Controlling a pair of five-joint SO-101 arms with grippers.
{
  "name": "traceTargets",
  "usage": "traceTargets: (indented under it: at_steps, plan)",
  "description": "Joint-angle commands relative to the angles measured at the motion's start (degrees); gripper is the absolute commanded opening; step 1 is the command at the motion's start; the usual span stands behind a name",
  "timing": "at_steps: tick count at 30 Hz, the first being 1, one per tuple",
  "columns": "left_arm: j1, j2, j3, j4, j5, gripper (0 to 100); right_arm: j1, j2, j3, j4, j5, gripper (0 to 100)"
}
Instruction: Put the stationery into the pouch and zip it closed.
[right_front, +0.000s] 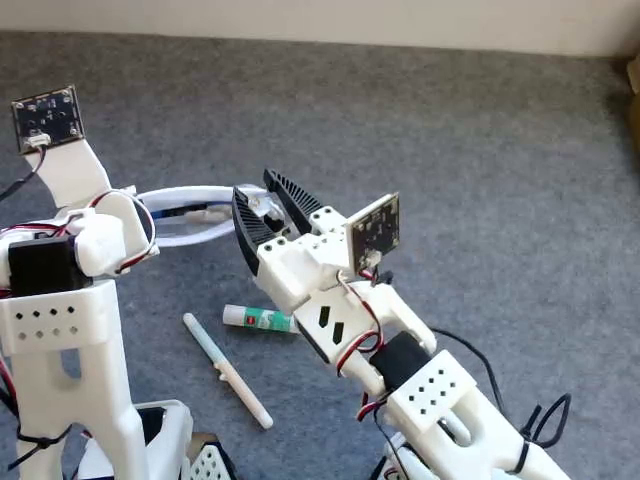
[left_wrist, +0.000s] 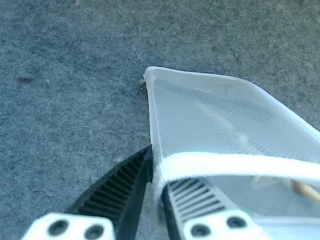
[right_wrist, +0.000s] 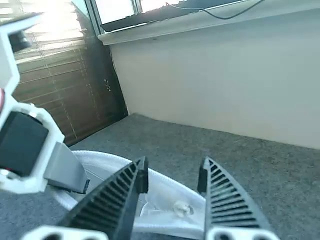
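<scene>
The white mesh pouch (right_front: 192, 216) hangs above the grey carpet with its mouth held open. My left gripper (left_wrist: 156, 166) is shut on the pouch (left_wrist: 225, 125) at its zipper rim. My right gripper (right_front: 254, 188) hovers open over the pouch's other end, and a small clear zipper pull (right_wrist: 182, 209) sits between and below its black fingers (right_wrist: 131, 186). A glue stick (right_front: 257, 318) and a white pen (right_front: 226, 370) lie on the carpet in front of the pouch, beside the right arm. Something thin and pale shows inside the pouch (left_wrist: 303, 189).
The left arm's white body (right_front: 60, 300) stands at the left and hides part of the pouch. A wall and a window with blinds (right_wrist: 65, 75) rise beyond the carpet. Open carpet (right_front: 480, 150) spreads to the right and back.
</scene>
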Motion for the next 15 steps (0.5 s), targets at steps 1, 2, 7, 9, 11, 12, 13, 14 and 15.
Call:
traceTargets:
  at_steps: [1,2,7,9,11,12,13,14,15]
  plan:
    - [0.75,-1.10,-1.98,-1.49,0.26,1,1.10,-2.07,-9.01,8.84,-0.88,15.6]
    - [0.75,-1.10,-1.98,-1.49,0.26,1,1.10,-2.07,-10.59,11.30,-0.88,15.6]
    - [-0.48,-1.10,-1.98,-1.58,0.26,1,1.10,-1.98,-16.84,22.11,-3.08,15.6]
    - [-1.89,-1.19,-1.98,-1.58,0.26,1,1.10,-1.98,-19.03,26.77,-2.90,15.6]
    - [-4.09,-1.36,-2.07,-1.58,0.26,1,1.10,-1.89,-21.32,31.96,-0.79,15.6]
    - [-5.23,-1.36,-2.24,-1.58,0.26,1,1.10,-1.63,-22.55,34.86,0.53,15.6]
    - [-6.55,-1.36,-2.42,-1.58,0.26,1,0.92,-1.54,-23.69,37.58,1.49,15.6]
    - [-7.78,-1.36,-2.51,-1.58,0.26,1,0.92,-1.45,-24.84,39.87,2.29,15.6]
    - [-8.92,-1.36,-2.59,-1.67,0.26,1,0.84,-1.45,-25.71,41.98,2.90,15.6]
